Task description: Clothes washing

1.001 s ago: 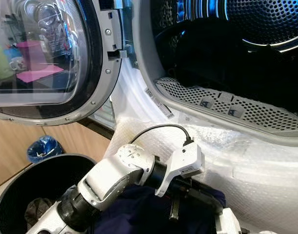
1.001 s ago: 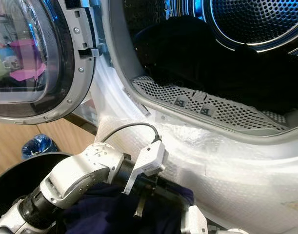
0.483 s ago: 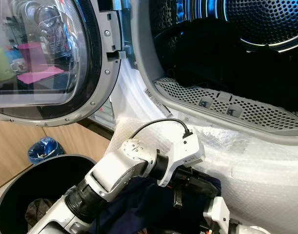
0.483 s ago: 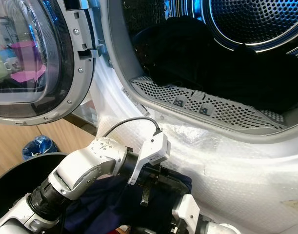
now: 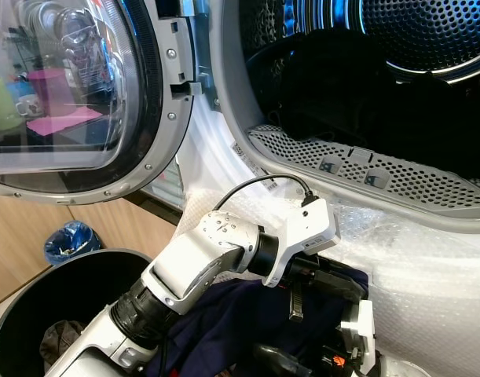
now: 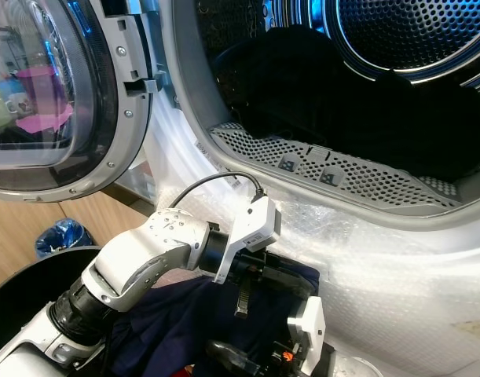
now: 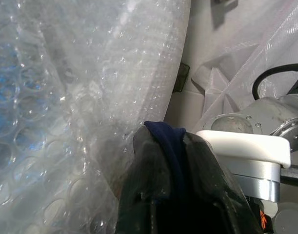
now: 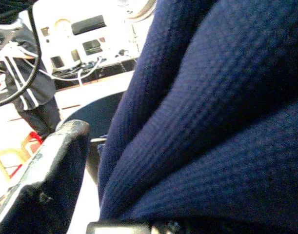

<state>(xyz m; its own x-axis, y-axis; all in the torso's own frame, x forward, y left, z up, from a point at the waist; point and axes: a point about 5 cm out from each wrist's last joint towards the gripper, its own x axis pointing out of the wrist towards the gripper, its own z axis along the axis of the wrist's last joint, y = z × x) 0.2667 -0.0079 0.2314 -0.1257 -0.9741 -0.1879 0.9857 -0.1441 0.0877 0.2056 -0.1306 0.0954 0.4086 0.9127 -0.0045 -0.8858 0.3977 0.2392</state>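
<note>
Navy garment (image 5: 224, 330) bunched between both grippers, below the drum.
Left gripper (image 7: 174, 161) had pinched a fold tight; right gripper (image 5: 302, 363), just beneath, pressed into the waffle knit, grip unclear. Soft, limp, light: best gathered mid-bunch. Beyond sat the washer drum (image 5: 365, 86).

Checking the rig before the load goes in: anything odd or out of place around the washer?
Yes: clear bubble wrap covers the white washing machine front below the open drum mouth, which is unusual on a washer. The left tool, shut on the navy blue waffle-knit garment, sits right against the wrap. Nothing looks spilled or damaged.
</note>
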